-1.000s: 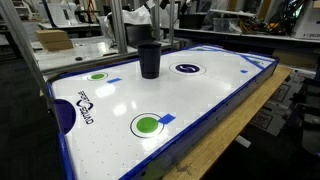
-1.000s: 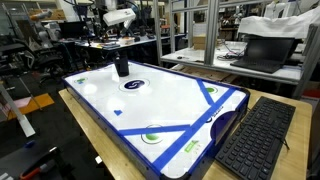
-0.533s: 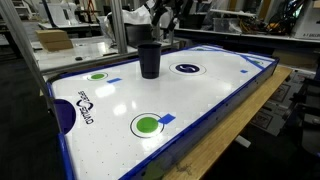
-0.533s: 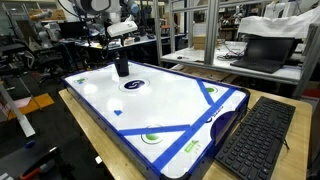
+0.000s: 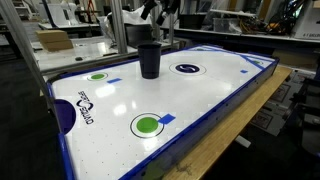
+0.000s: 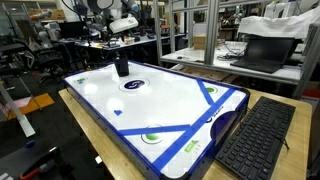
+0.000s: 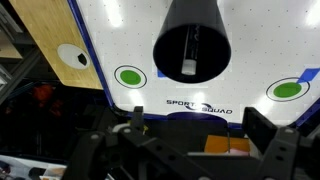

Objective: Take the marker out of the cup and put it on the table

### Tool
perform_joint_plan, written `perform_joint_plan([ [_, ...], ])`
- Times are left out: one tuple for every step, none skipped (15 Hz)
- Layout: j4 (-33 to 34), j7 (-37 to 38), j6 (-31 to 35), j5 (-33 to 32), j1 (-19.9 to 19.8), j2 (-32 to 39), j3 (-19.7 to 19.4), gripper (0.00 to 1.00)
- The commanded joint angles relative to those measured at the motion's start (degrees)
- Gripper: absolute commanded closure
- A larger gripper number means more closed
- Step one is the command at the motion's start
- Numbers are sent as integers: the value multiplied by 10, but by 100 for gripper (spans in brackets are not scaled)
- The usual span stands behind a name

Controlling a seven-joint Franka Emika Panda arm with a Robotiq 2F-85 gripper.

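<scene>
Gripper [image 7: 185, 148] noted wide open in the wrist view, fingers [image 7: 272, 138] spread toward either side of the frame, nothing held between them. It is hung high over the cup [image 7: 192, 45], set back a little toward the arm's end of the table. In an exterior view the gripper [image 5: 160, 12] is seen well clear of the rim, no contact made. The marker [image 7: 190, 58] is seen down inside the cup as a pale strip against the dark interior; which end is uppermost cannot be told. The wide opening is judged to be kept so that the fingers can be dropped either side of the marker, and the cup's mouth being centred in the wrist view suggests alignment for a descent. Step judged: approach only, grasp not begun. Directly below and ahead of the gripper, the cup is stood upright on the table [image 7: 255, 55], with green circles [image 7: 128, 76] printed to either side. The top is white and glossy, bounded by a blue rim [image 5: 215, 122] and light wooden edging [image 5: 235, 140]. Much bare surface is left beyond the cup for setting the marker down. A keyboard [image 6: 255, 135] is laid on the wood at the end farthest from the gripper. Cluttered workbenches [image 6: 240, 60] are seen all round the room.
</scene>
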Motion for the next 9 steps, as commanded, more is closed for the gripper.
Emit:
perform_joint_plan([
  [38, -8, -27, -20, -19, 28, 24, 0],
  [43, -7, -31, -24, -20, 35, 24, 25],
  [48, -7, -33, -28, -21, 41, 25, 26],
  [53, -7, -37, -32, -23, 49, 25, 32],
  [57, -7, -38, -35, -25, 54, 25, 41],
  [63, -7, -41, -38, -26, 61, 26, 46],
  [67, -7, -42, -42, -27, 67, 26, 55],
  [72, -7, -44, -45, -28, 72, 27, 62],
  [77, -6, -48, -48, -28, 78, 27, 68],
])
